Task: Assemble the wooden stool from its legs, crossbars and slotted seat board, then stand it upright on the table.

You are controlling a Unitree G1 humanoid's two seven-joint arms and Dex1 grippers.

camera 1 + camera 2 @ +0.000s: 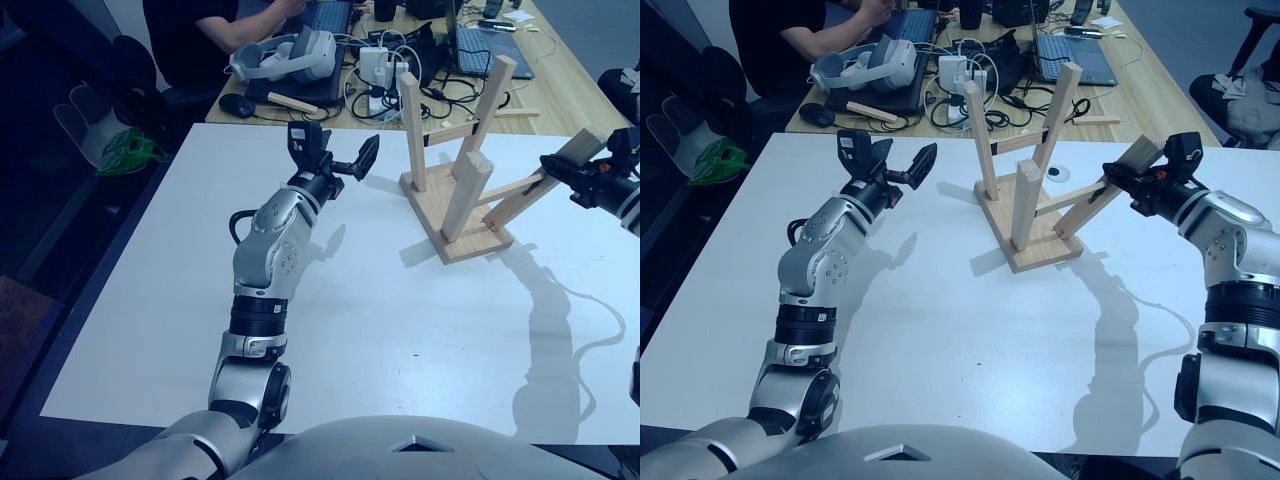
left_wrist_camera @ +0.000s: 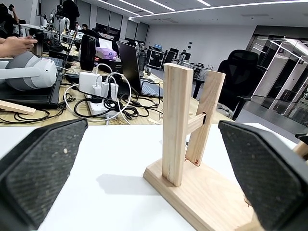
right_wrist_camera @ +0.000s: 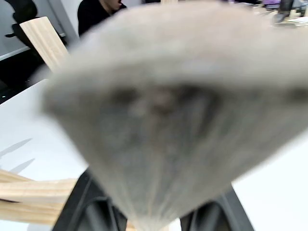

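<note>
Pinching the tilted leg (image 1: 1098,196) by its end in right gripper (image 1: 1134,178) — likely for seating in the board (image 1: 1060,246). Holding left gripper (image 1: 890,160) spread wide nearby — probably ready to brace.

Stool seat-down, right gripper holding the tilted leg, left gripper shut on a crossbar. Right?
No: the left gripper is open and empty, seen in the left wrist view. The stool sits seat-down and the right gripper holds the tilted leg.
</note>
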